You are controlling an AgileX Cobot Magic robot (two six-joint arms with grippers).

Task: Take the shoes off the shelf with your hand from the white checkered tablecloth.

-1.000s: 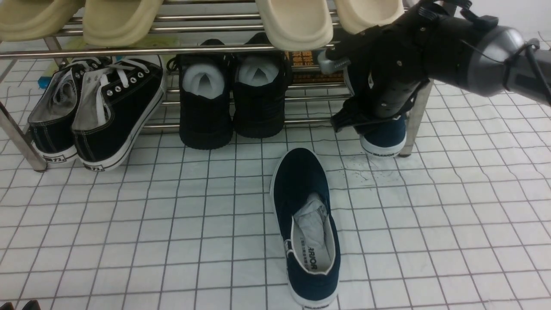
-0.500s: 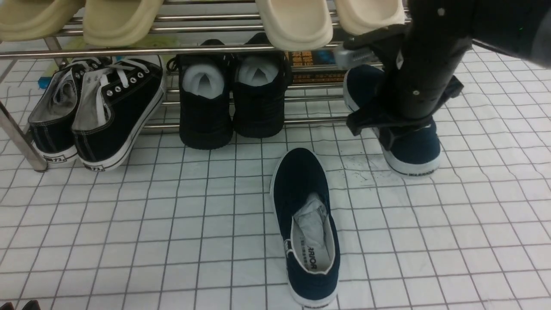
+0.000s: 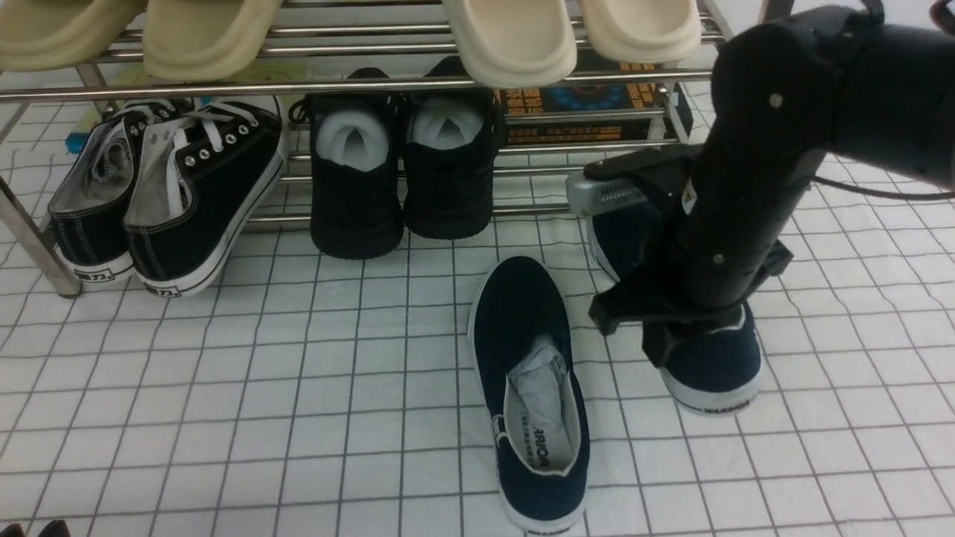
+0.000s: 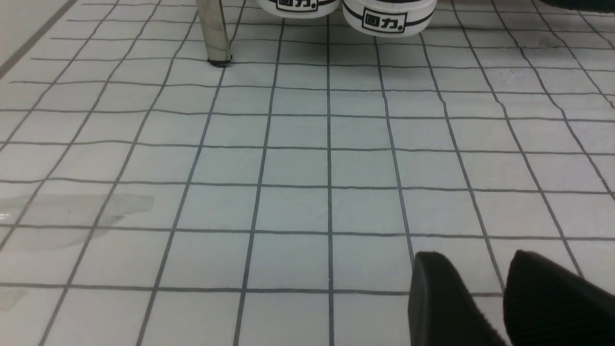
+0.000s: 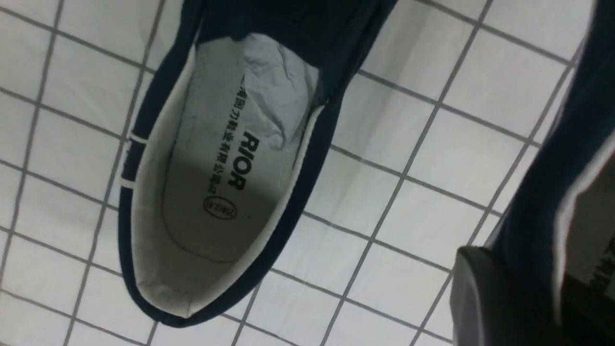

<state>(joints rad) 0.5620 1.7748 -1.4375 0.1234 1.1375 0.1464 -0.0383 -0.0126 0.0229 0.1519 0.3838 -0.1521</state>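
White checkered tablecloth (image 3: 246,388) lies under everything, slightly wrinkled near the shelf (image 3: 358,86). One navy slip-on (image 3: 518,313) is flat on it, sole down, heel toward the robot, paper wad still in the throat. Second navy shoe (image 3: 716,365) is out in front of the rack, just beside the first on the robot's right, toe angled back toward the shelf.

Right gripper (image 3: 638,335) is closed on that second shoe. Wrist view shows the canvas side wall pinched at the opening, fingers nearly together with just fabric between. Makes sense: thin wall, easy edge to grab, no need to span the whole shoe. Downside, probably: one-sided hold, so it could swing or tip. Can't tell if the sole touches the cloth.

Left gripper (image 4: 480,269) is parked low over the cloth, holding nothing; fingers partly open.

Black lace-ups (image 3: 201,186), all-black shoes (image 3: 358,201) and clogs (image 3: 515,45) sit on the rack, not part of this job.

I'd call it nearly done. Next: set the shoe down parallel to its mate, without bumping it, then let go.
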